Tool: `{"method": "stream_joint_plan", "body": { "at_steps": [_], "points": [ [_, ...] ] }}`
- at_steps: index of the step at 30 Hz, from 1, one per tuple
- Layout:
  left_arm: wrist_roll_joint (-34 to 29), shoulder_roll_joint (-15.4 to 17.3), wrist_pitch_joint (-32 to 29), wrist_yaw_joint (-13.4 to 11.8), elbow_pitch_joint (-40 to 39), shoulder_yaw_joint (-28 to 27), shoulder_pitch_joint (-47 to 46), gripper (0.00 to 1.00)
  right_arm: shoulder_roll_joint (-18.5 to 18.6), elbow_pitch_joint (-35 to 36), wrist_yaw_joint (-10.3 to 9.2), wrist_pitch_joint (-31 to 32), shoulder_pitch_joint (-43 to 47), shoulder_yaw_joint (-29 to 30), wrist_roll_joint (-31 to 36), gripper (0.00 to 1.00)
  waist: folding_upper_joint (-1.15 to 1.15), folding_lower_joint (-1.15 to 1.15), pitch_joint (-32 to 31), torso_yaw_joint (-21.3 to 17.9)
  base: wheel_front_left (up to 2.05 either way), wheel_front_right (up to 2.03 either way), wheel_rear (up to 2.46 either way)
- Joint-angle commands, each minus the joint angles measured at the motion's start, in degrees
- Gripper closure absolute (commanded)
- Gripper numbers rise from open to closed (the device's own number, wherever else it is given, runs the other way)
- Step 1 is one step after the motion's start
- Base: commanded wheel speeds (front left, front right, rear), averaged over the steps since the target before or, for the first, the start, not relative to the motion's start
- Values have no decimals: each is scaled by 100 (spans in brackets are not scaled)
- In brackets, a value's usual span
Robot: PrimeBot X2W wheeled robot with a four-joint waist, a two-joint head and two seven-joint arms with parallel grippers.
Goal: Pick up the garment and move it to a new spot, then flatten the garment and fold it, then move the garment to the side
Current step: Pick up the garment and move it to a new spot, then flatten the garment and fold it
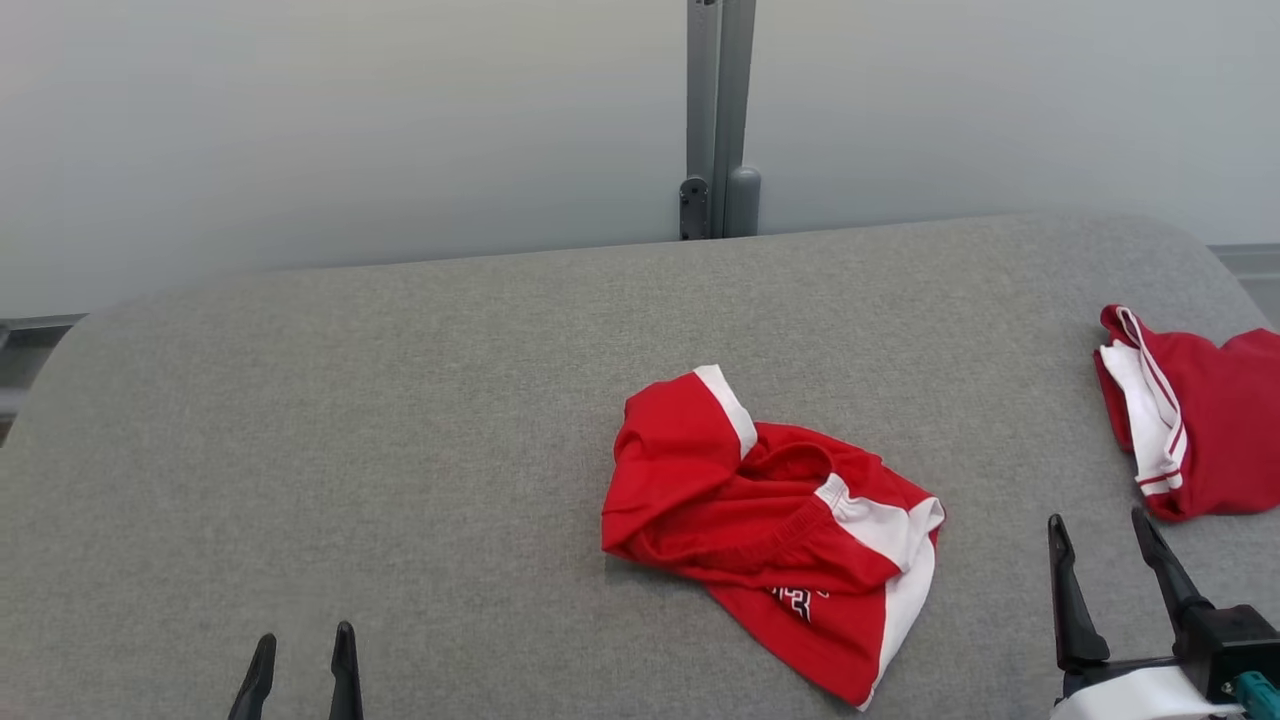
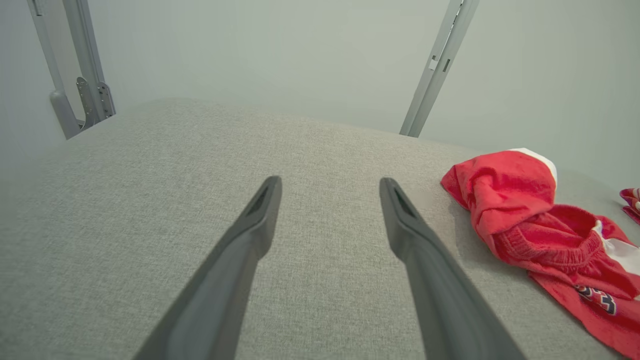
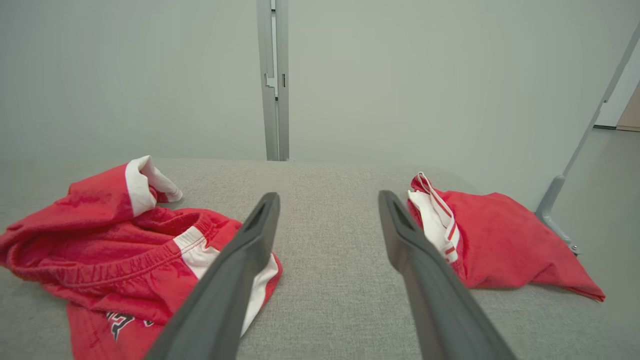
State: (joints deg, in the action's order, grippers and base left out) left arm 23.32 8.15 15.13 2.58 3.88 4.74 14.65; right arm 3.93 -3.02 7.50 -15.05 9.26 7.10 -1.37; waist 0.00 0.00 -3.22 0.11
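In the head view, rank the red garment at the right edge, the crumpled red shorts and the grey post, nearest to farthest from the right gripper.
1. Red garment, at the right edge, just beyond the right gripper.
2. Crumpled red shorts, in the middle, to its left.
3. Grey post, at the far back.

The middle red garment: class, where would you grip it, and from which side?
Probably the garment's white-banded fold standing up at its far end, approached from above: it rises off the grey surface, so the open right gripper can straddle it.
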Motion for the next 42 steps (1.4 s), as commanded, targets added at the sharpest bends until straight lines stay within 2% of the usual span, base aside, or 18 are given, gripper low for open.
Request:
{"method": "stream_joint_plan", "body": {
  "at_steps": [1,4,9,17,22,26,30,33,36,40,42],
  "points": [
    [-158,-34,-2,84,58,-95,121,0,-14,-58,-2,-17,82,12,38,0,0,0,-154,161,0,0,0],
    [-440,-163,-1,284,131,-323,195,0,-37,-241,-2,-18,116,3,60,0,0,0,-194,199,0,0,0],
    [-741,-300,-1,442,192,-515,211,0,-67,-409,-2,-17,99,-47,86,0,0,0,-243,218,0,0,0],
    [-871,-414,-1,495,189,-588,140,0,-92,-453,-2,-17,-35,-184,0,0,0,0,-225,179,0,0,0],
    [-871,-346,-2,496,-1,-282,-41,0,-94,-363,-2,-18,-123,-218,-38,0,0,0,-154,44,0,0,0],
    [-746,-283,-1,497,-283,437,-445,0,-95,-226,-2,-17,-228,-156,-9,0,0,0,-26,-193,0,0,0],
    [-651,-84,-26,497,-382,1634,-1185,0,-99,-116,-2,-17,-373,-174,40,0,0,0,140,-564,0,0,0],
    [-461,93,-437,498,-321,2723,-1999,0,-94,-13,-2,-17,-495,-203,35,0,0,0,350,-898,0,0,0],
    [-275,97,-986,485,-57,3355,-2814,0,-100,109,-2,-17,-576,-231,-29,0,0,0,654,-1217,0,0,0],
    [12,-6,-1683,487,529,3784,-3562,0,-98,180,-2,-17,-708,-276,-164,0,0,0,1061,-1641,0,0,0],
    [175,-81,-2017,483,873,3790,-3773,0,-95,176,-2,-17,-745,-227,-290,0,0,0,1202,-1824,0,0,0]
  ]
}}
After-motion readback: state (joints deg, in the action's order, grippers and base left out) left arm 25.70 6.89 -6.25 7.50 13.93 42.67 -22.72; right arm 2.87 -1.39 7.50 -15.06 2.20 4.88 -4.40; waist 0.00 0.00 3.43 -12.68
